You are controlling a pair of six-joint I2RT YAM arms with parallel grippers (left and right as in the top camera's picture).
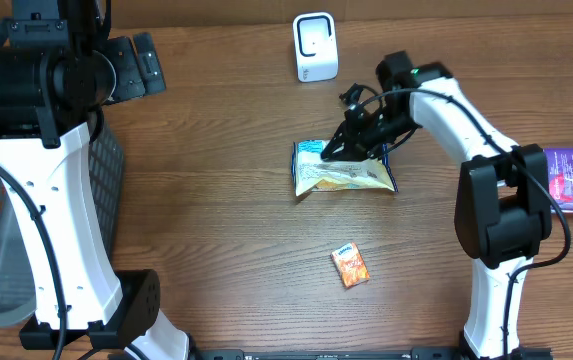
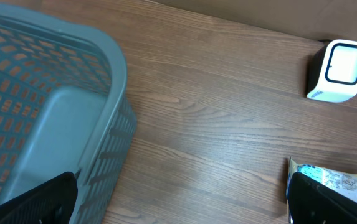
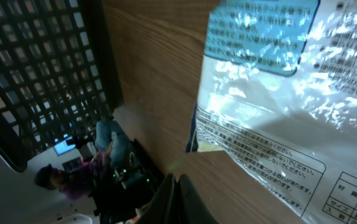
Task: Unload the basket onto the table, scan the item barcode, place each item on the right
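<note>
Scan not yet done: snack bag (image 1: 343, 172) lay flat mid-bench, well short of the scanner (image 1: 315, 46) at the rear edge, right hand (image 1: 336, 148) pressed together at its rear edge, grip unclear, left hand (image 2: 179, 210) spread apart near the left edge.

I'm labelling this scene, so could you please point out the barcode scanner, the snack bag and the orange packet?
barcode scanner (image 1: 315, 45): overhead view, white front face
snack bag (image 1: 342, 178): overhead view, its middle
orange packet (image 1: 350, 266): overhead view, its centre

No legible txt on pkg (image 3: 278, 112).
</note>
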